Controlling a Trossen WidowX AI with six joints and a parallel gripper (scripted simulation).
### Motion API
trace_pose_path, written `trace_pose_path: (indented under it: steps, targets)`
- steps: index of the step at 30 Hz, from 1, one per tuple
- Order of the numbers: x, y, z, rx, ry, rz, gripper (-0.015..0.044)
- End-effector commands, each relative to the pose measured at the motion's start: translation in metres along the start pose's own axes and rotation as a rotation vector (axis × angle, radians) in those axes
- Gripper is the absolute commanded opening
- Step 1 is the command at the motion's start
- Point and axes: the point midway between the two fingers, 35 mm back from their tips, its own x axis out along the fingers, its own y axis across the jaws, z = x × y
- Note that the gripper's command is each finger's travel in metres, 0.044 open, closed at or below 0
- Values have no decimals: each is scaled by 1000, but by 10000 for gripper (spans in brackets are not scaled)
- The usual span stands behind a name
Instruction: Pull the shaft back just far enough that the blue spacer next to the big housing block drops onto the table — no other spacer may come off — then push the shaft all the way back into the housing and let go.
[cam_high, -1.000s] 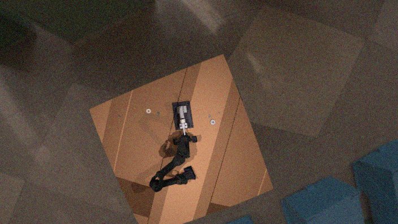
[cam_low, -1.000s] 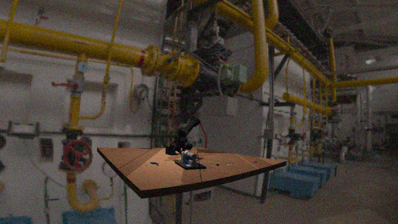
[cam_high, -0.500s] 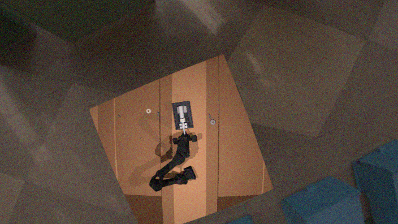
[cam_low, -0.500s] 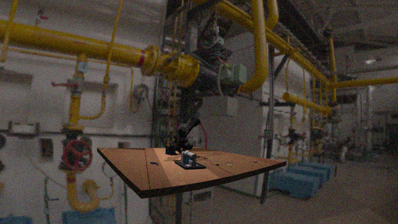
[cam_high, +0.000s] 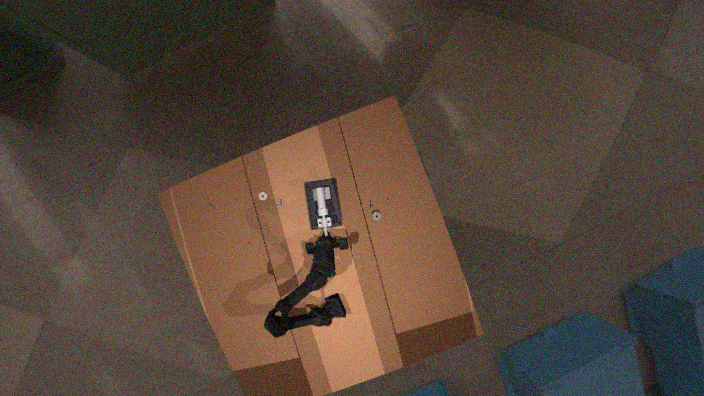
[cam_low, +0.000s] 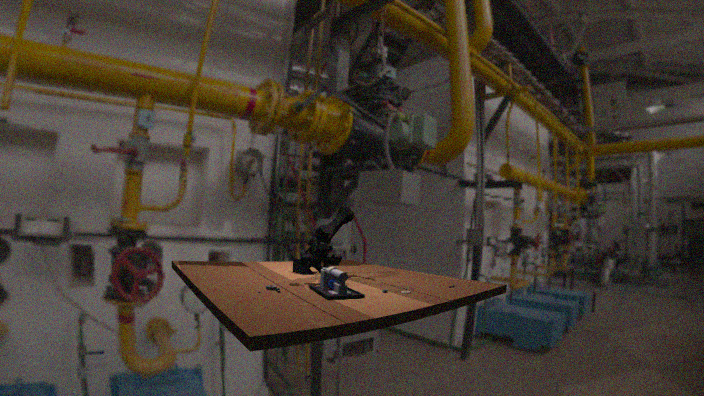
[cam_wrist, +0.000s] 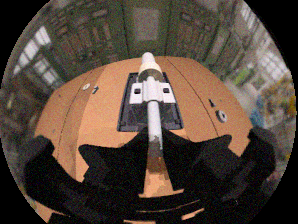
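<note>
The housing block stands on a dark base plate, with a pale cylinder along the top. A white bracket stands at the arm's end of the plate. The light grey shaft passes through it toward the arm. My gripper is shut on the shaft's outer end. A cream band and a darker band show beyond the bracket in the wrist view. A small blue patch shows low at the block; whether it is the spacer, and whether it is loose, I cannot tell.
A white ring lies left of the plate and a grey ring lies right of it. Small dark parts lie near them. The arm stands behind the gripper on the wooden table.
</note>
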Motion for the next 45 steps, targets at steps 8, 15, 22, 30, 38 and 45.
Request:
trace_pose_path:
  steps: [8,15,22,30,38,45]
  targets:
    - [3,1,5,-1,-5,1,0]
    - [5,1,7,-1,-5,1,0]
    - [5,1,7,-1,-5,1,0]
    - [3,1,5,4,-2,3,0]
    - [4,1,6,-1,-5,1,0]
    - [4,1,6,-1,-5,1,0]
